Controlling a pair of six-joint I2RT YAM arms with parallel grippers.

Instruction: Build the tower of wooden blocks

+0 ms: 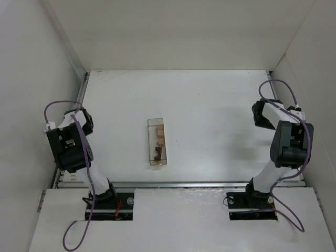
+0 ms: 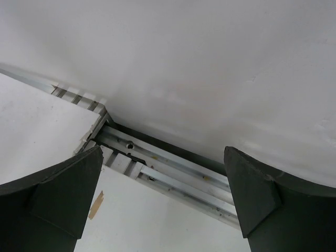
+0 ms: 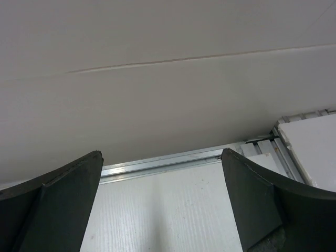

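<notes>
Near the middle of the table (image 1: 220, 105), the wooden blocks (image 1: 158, 143) are being kept inside a clear plastic box (image 1: 150, 137), with both arms' jaws being held spread

From above, the clear plastic box is being seen lying flat with its long side running away from the arm bases, roughly midway between the two arms. Inside it, light tan cubes (image 1: 157, 134) are being shown in the farther half and a dark brown piece (image 1: 158, 154) in the nearer half; whether these are touching cannot be told at this size. At the table's left edge the left gripper (image 1: 85, 119) is being held, and at its right edge the right gripper (image 1: 260, 114), each well apart from the box. On the left wrist camera, the left fingers (image 2: 58, 205) are being held wide apart, released, with a white wall (image 2: 210, 63) and an aluminium rail (image 2: 173, 170) being framed between them. On the right wrist camera, the right fingers (image 3: 273, 205) are likewise being held wide apart, released, and a pale wall (image 3: 157, 94), a metal rail (image 3: 168, 161) and a strip of table are being framed in the gap
</notes>
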